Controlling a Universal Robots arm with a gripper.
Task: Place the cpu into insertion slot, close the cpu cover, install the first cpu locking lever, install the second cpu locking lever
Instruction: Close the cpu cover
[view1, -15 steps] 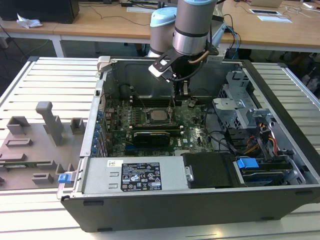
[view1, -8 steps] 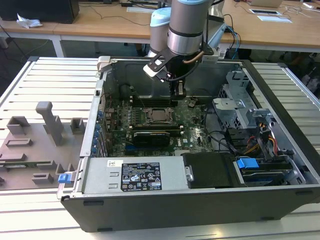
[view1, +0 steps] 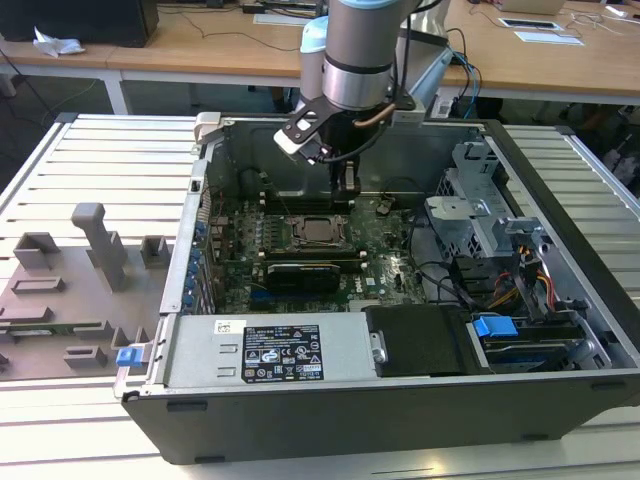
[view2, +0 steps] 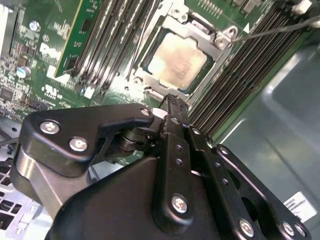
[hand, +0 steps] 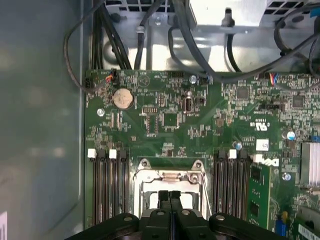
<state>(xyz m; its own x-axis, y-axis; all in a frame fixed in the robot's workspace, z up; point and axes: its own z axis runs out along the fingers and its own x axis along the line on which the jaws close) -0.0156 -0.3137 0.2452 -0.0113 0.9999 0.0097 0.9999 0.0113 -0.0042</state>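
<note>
The cpu (view2: 176, 59), a dull silver square chip, lies flat in the insertion slot (view1: 318, 232) on the green board. The cpu cover (view2: 145, 80), a thin silver frame, lies down around the chip. A thin wire lever (view2: 272, 30) runs out from the slot's corner and looks raised. My gripper (view2: 173, 101) hangs just above the slot's edge, beside the chip, shut with nothing between its black fingers. In the first wrist view the gripper (hand: 170, 195) is pressed together in front of the cover's hinge edge (hand: 170, 175). In the exterior view the gripper (view1: 345, 200) reaches down into the open case.
Long black memory slots (hand: 107, 187) flank the socket on both sides. A black card (view1: 300, 272) lies below it, then the power supply (view1: 265, 350). Drive cage and cables (view1: 490, 250) fill the exterior view's right. A grey fixture (view1: 90, 250) sits outside the case.
</note>
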